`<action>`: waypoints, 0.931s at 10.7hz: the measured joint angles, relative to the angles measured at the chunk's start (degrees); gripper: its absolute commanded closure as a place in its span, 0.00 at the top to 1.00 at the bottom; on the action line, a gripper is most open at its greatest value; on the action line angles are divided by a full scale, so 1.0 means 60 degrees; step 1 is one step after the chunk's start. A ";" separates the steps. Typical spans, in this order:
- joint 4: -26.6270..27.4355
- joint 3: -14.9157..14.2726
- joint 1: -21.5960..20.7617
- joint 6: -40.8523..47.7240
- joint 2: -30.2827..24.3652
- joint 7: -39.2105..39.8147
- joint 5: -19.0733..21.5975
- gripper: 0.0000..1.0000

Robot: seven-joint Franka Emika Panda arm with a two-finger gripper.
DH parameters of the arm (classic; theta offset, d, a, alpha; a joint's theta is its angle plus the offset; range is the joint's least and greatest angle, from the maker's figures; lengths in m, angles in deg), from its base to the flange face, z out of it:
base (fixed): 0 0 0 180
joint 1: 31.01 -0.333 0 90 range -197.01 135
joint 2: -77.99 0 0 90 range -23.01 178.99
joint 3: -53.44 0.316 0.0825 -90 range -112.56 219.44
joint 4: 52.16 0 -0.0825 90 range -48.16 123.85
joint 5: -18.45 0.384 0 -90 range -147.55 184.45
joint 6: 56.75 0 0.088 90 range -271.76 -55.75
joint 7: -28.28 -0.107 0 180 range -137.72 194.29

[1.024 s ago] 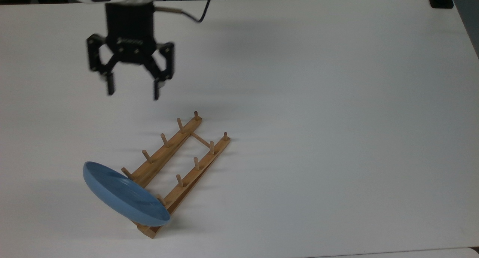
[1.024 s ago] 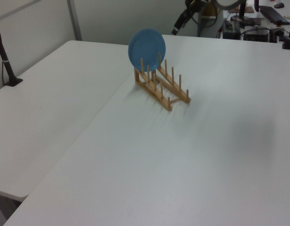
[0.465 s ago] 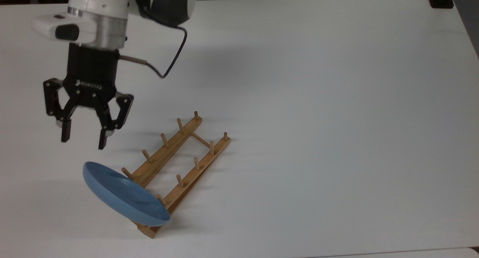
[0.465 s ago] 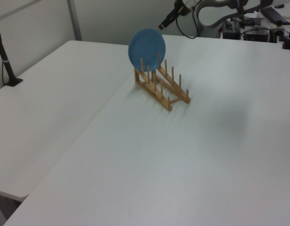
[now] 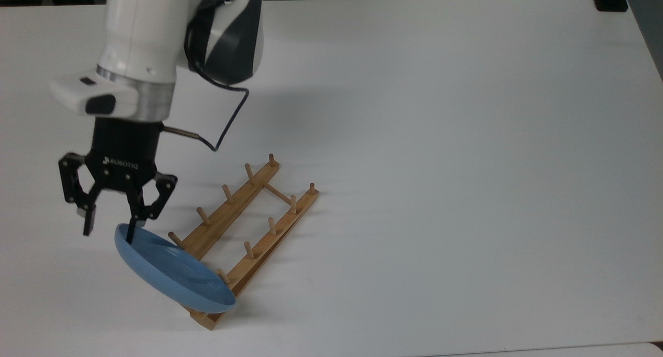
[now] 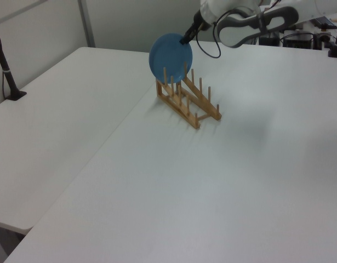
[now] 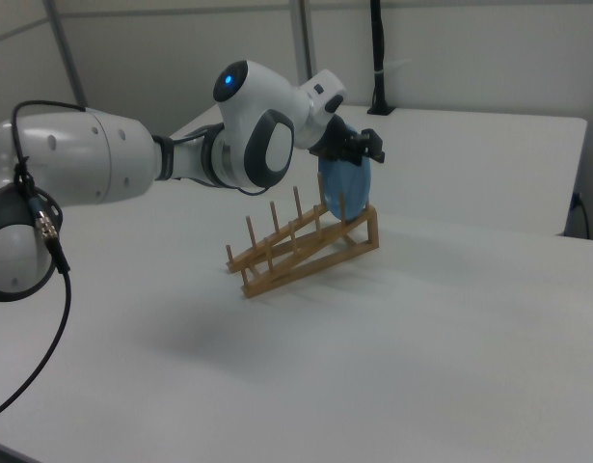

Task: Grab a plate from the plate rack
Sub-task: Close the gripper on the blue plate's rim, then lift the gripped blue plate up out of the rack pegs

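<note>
Open tool at the plate's upper rim, above a white tabletop

The tool (image 5: pixel 109 233) has descended since a second ago; its spread fingers straddle the edge of the plate (image 5: pixel 173 274), which stands in the end slot of the plate rack (image 5: pixel 248 232), nearest the top view's bottom; pale partition walls (image 6: pixel 130 22) surround the tabletop (image 5: pixel 440 139)

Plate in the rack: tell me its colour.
Plain light blue; the plate shows best in the top view.

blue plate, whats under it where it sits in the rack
The blue plate stands on edge between pegs at one end of the wooden plate rack, above its rails. The plate covers its own bottom edge and the slot there.
</note>
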 measured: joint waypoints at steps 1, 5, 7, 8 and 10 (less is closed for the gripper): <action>-0.0154 0.0000 -0.0011 -0.0001 0.0187 0.0000 -0.0077 0.31; -0.0335 0.0000 -0.0097 -0.0001 0.0279 0.0028 -0.0221 0.00; -0.0352 -0.0002 -0.0090 -0.0002 0.0280 0.0033 -0.0224 0.00; -0.0365 -0.0005 -0.0088 -0.0002 0.0277 0.0033 -0.0224 0.00; -0.0480 -0.0057 -0.0082 -0.0003 0.0185 0.0034 -0.0225 0.00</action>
